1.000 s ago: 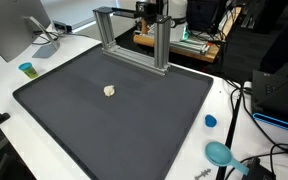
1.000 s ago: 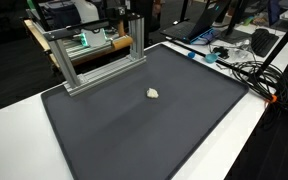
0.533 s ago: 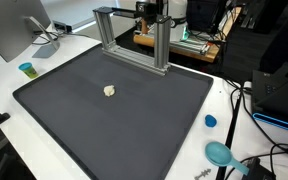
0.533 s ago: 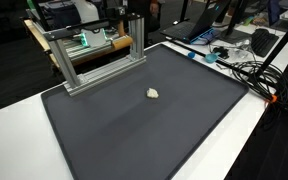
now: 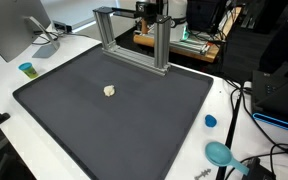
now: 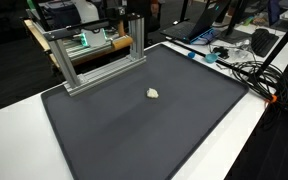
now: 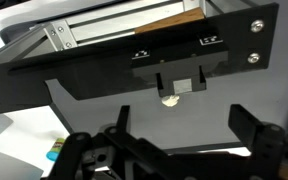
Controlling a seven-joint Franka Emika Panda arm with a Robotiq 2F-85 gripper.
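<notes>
Ahead of the spread, empty jaws of my gripper point(image 7: 179, 118), a small off-white lump point(image 7: 169, 100) lies alone on the dark grey mat point(image 7: 84, 108), centred between them; I judge this deliberate alignment.

Mounted high in both exterior views, tilted down over the whole mat point(image 5: 114, 120) point(image 6: 134, 130) from different corners, at middle range. Shared there: mat, frame point(image 5: 132, 38) point(image 6: 94, 55), lump point(image 5: 109, 90) point(image 6: 153, 94). At the wrist, aimed steeply down past the gripper point(image 7: 177, 145), with frame point(image 7: 114, 30) and lump point(image 7: 169, 100) again in sight.
</notes>
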